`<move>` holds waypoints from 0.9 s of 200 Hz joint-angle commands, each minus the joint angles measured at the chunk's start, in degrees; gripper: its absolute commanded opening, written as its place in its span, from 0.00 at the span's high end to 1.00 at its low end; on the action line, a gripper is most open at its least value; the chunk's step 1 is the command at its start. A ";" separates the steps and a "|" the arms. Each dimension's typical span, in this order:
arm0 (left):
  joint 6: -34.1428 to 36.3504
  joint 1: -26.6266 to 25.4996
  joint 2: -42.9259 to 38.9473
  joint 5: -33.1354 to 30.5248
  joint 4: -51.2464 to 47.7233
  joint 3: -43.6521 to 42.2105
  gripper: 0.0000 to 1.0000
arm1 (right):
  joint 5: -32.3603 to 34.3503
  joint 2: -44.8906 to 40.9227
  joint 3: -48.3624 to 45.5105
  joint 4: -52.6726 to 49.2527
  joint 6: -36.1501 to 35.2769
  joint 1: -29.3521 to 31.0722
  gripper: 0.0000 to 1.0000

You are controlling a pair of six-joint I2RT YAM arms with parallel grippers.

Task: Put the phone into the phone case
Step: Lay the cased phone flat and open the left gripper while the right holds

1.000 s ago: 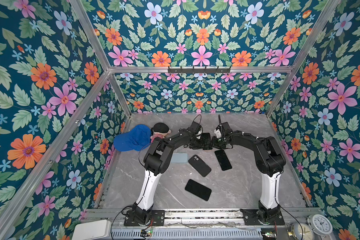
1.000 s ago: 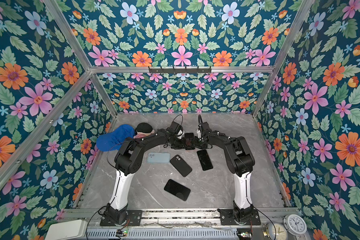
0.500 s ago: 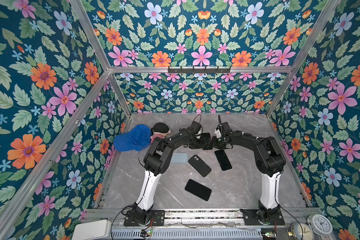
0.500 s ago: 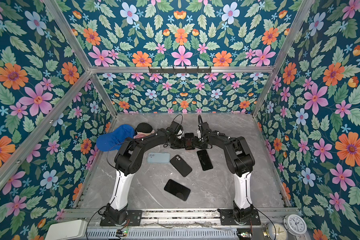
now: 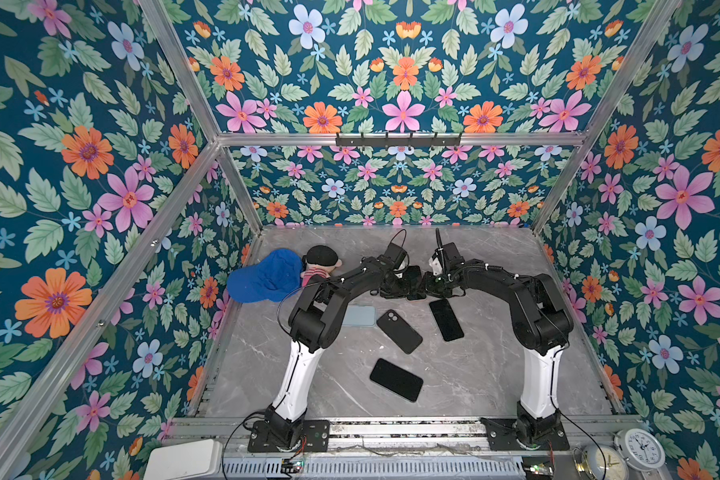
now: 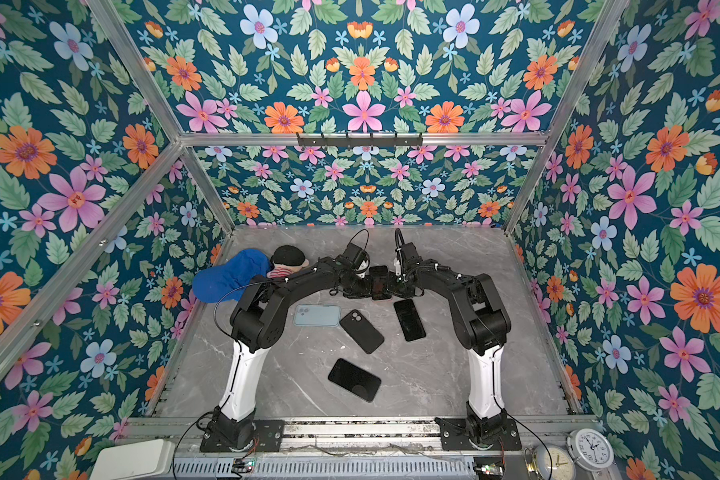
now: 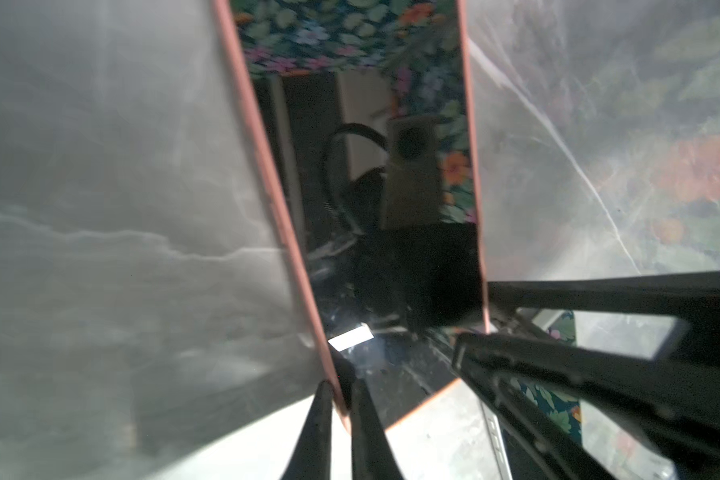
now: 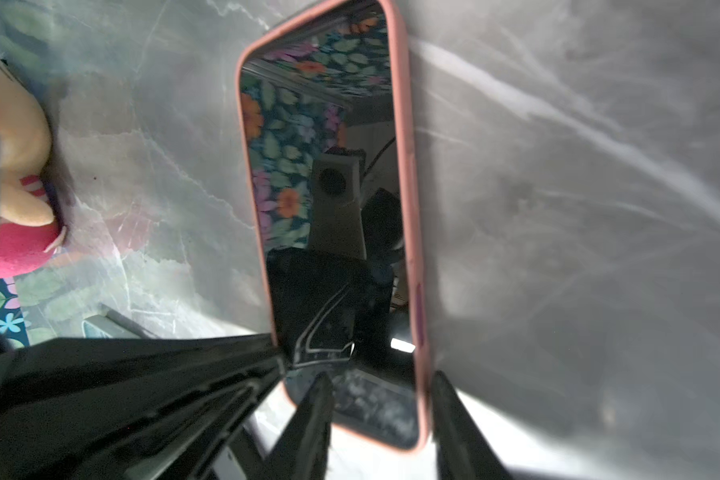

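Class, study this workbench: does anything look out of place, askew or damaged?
A blue cap and a plush doll lie side by side at the table's back left, odd among the phones. Nothing looks spilled or damaged.

The phone case [image 8: 410, 187] is dusty pink and the phone [image 8: 333, 299] black. The table [image 5: 474, 374] is grey with white marble veins. The walls [image 5: 80, 199] are dark teal with green leaves and orange, pink and pale blue flowers; the cap [image 5: 262, 278] is blue

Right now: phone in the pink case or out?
In. The phone sits framed by the pink case rim on every visible side, both wrist views.
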 commanded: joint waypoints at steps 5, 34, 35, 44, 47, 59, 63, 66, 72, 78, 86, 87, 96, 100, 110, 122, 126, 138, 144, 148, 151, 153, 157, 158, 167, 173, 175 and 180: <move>0.56 0.49 -2.70 -1.95 0.05 -0.51 0.78 | 5.85 -1.42 1.85 -4.79 -0.53 1.04 0.47; 1.56 2.78 -6.07 -4.80 -0.31 -3.13 0.68 | 12.08 0.97 5.92 -10.05 -0.50 3.48 0.42; 1.58 2.91 -6.28 -4.91 -0.22 -3.36 0.68 | 12.28 1.08 6.04 -10.20 -0.56 3.51 0.42; 1.68 3.63 -7.81 -5.61 0.88 -5.22 0.66 | 13.40 1.73 7.40 -11.30 -0.96 3.82 0.41; 1.68 3.85 -8.32 -5.73 1.14 -5.90 0.65 | 13.74 1.88 7.81 -11.69 -1.09 3.90 0.41; 1.84 4.82 -9.73 -5.91 1.80 -7.84 0.64 | 15.20 2.51 9.39 -12.79 -1.63 4.23 0.41; 1.93 5.11 -10.03 -5.99 1.81 -8.31 0.64 | 15.81 2.66 9.77 -13.03 -1.81 4.25 0.40; 2.00 5.29 -10.24 -6.03 1.81 -8.61 0.64 | 16.23 2.76 10.11 -13.16 -1.90 4.32 0.41; 2.11 5.63 -10.55 -5.87 1.76 -9.17 0.64 | 16.88 3.12 10.72 -13.34 -1.98 4.43 0.41; 2.28 5.89 -10.85 -5.78 1.88 -9.72 0.63 | 17.27 3.69 11.51 -13.69 -1.96 4.54 0.40; 2.42 6.15 -11.20 -5.59 2.19 -10.49 0.63 | 17.40 4.33 12.53 -14.03 -1.94 4.68 0.39; 2.40 6.18 -11.26 -5.57 2.22 -10.60 0.63 | 17.40 4.33 12.53 -14.03 -1.94 4.68 0.39; 2.51 6.37 -11.56 -5.49 2.54 -11.32 0.62 | 17.94 5.47 14.07 -14.86 -2.11 5.15 0.38; 2.55 6.45 -11.71 -5.43 2.74 -11.56 0.61 | 18.25 5.91 14.70 -15.20 -2.29 5.34 0.38; 2.63 6.69 -11.93 -5.31 3.11 -12.23 0.61 | 19.17 7.09 16.41 -16.15 -2.65 5.93 0.37; 2.89 6.98 -12.17 -5.05 3.29 -12.46 0.60 | 20.56 8.37 19.15 -18.04 -3.20 6.72 0.35; 2.99 7.00 -12.19 -5.03 3.30 -12.59 0.59 | 20.90 8.83 19.81 -18.41 -3.33 6.92 0.35; 3.17 7.25 -12.28 -4.79 3.39 -12.79 0.58 | 21.85 9.85 21.77 -19.83 -3.66 7.45 0.34; 3.26 7.42 -12.30 -4.56 3.55 -12.91 0.57 | 22.37 10.35 22.68 -20.41 -3.63 7.66 0.34; 3.26 7.48 -12.24 -4.50 3.69 -12.99 0.56 | 22.75 10.74 23.41 -21.04 -3.64 7.74 0.33; 3.26 7.54 -12.20 -4.50 3.74 -13.01 0.55 | 22.88 10.94 23.71 -21.22 -3.56 7.79 0.33; 3.26 7.60 -12.15 -4.39 3.81 -13.00 0.55 | 22.93 11.12 24.02 -21.38 -3.54 7.84 0.32; 3.26 7.66 -12.07 -4.24 3.78 -13.00 0.54 | 23.03 11.41 24.54 -21.84 -3.55 7.92 0.32; 3.26 7.68 -12.04 -4.24 3.76 -13.00 0.54 | 23.03 11.49 24.63 -21.86 -3.59 7.89 0.31; 3.34 7.92 -11.93 -3.94 3.74 -13.00 0.53 | 23.40 11.95 25.51 -22.38 -3.53 8.19 0.29; 3.34 7.97 -12.00 -3.86 3.81 -13.08 0.52 | 23.63 12.22 25.95 -22.56 -3.55 8.25 0.28; 3.41 8.01 -12.01 -3.86 3.80 -13.11 0.52 | 23.65 12.39 26.10 -22.64 -3.62 8.33 0.27; 3.43 8.05 -12.02 -3.84 3.83 -13.16 0.51 | 23.73 12.59 26.50 -22.86 -3.63 8.42 0.25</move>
